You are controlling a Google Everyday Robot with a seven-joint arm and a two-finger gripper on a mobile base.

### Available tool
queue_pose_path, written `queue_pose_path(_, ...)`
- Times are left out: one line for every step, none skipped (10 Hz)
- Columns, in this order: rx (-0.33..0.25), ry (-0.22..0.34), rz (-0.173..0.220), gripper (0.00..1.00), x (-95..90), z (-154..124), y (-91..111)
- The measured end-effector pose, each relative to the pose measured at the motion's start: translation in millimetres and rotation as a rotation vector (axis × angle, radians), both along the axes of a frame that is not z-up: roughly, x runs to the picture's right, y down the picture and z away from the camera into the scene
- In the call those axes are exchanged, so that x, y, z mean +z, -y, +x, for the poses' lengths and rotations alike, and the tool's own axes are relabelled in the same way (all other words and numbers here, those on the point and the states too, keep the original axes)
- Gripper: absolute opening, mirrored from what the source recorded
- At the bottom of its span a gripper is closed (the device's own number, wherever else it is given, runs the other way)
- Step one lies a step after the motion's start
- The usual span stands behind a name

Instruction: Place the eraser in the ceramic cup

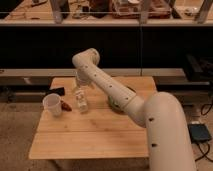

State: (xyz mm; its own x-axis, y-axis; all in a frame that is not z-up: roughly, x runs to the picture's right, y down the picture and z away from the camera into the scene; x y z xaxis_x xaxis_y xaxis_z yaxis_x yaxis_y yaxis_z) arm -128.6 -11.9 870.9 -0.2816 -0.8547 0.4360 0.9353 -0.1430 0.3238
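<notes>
The eraser (pixel 57 91) is a small flat black block lying on the wooden table (pixel 95 135) near its far left edge. The white ceramic cup (pixel 53 104) stands upright just in front of the eraser, at the table's left side. My gripper (pixel 79 91) hangs down from the bent white arm, right of the eraser and the cup. It is just above a clear bottle. It touches neither the eraser nor the cup.
A small reddish-brown item (pixel 66 106) lies between the cup and the bottle. A green round plate (pixel 115 105) is mostly hidden behind my arm at mid-table. Dark shelving stands behind the table. A dark device with cables (pixel 201 134) lies on the floor at right.
</notes>
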Motion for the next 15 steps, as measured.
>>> queue_pose_path(-0.012,-0.005,0.039,0.73,5.1,4,9)
queue_pose_path(-0.027,0.008,0.086,0.73,9.6,5,20)
queue_pose_path(-0.054,0.051,0.162,0.73,14.4,1,37)
queue_pose_path(-0.087,0.1,0.234,0.73,16.0,-6,51)
queue_pose_path(-0.131,0.179,0.316,0.73,11.3,-19,63)
queue_pose_path(-0.178,0.271,0.394,0.73,2.7,-33,71)
queue_pose_path(-0.213,0.335,0.453,0.73,-4.9,-42,77)
queue_pose_path(-0.241,0.385,0.503,0.73,-12.2,-50,81)
queue_pose_path(-0.257,0.414,0.532,0.73,-16.8,-56,83)
queue_pose_path(-0.266,0.428,0.545,0.73,-19.2,-60,84)
queue_pose_path(-0.266,0.428,0.544,0.73,-18.9,-60,84)
queue_pose_path(-0.268,0.428,0.543,0.73,-17.6,-59,83)
queue_pose_path(-0.272,0.436,0.54,0.73,-13.8,-60,82)
queue_pose_path(-0.278,0.453,0.537,0.73,-7.9,-63,79)
queue_pose_path(-0.289,0.487,0.538,0.73,-0.7,-71,75)
